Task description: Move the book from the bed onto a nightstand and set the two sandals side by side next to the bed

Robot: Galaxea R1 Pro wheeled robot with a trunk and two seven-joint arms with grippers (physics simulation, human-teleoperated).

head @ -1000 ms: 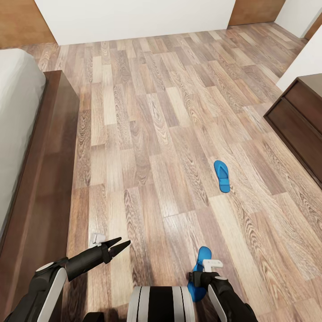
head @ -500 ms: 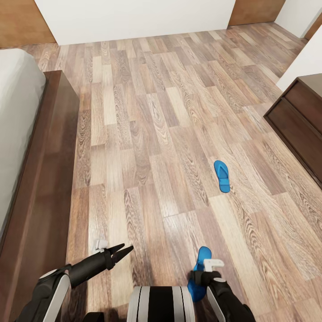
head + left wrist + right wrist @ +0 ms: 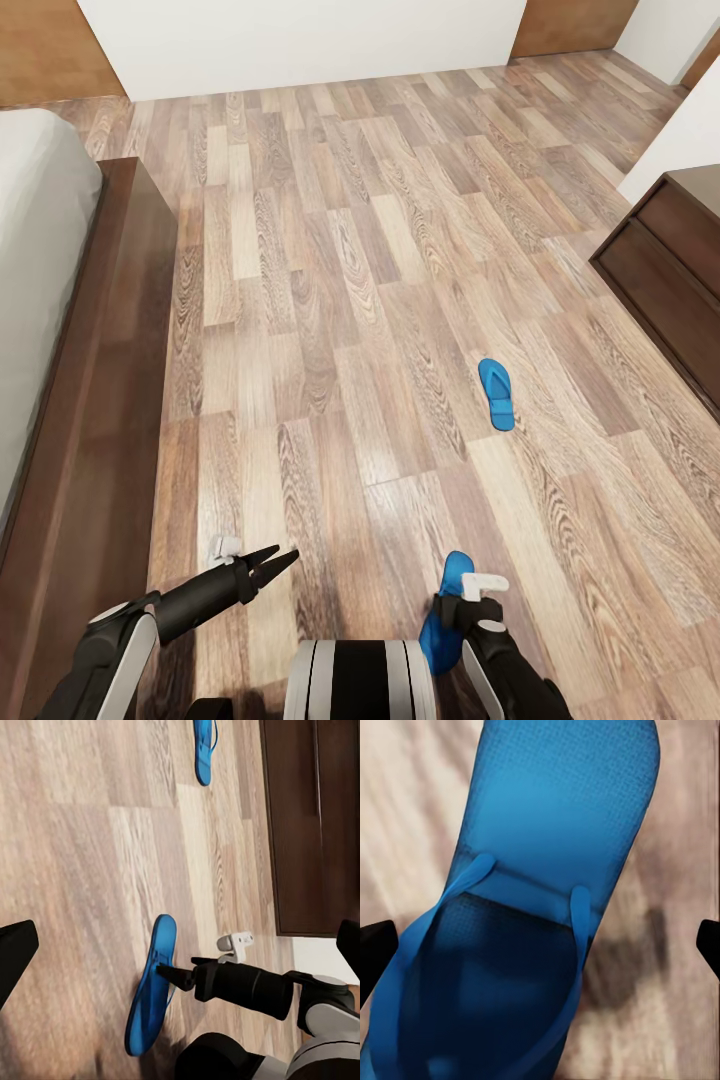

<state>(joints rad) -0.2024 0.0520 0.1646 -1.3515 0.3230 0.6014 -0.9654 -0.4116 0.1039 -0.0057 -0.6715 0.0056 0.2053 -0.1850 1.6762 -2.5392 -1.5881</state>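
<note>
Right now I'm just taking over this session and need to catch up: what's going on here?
The robot stands on the wood-plank floor beside the bed, working on the blue sandals. Its right end effector hangs directly over the nearer sandal, fingers spread to either side and not yet gripping it. The other sandal lies farther out on the floor, towards a dark wooden cabinet. The left end effector hovers over bare floor holding nothing, its fingers spread open. The two sandals are still well apart.

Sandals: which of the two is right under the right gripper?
The near sandal, by the robot's base, lies directly below the right gripper. The other sandal lies farther out on the floor, toward the dark cabinet.
</note>
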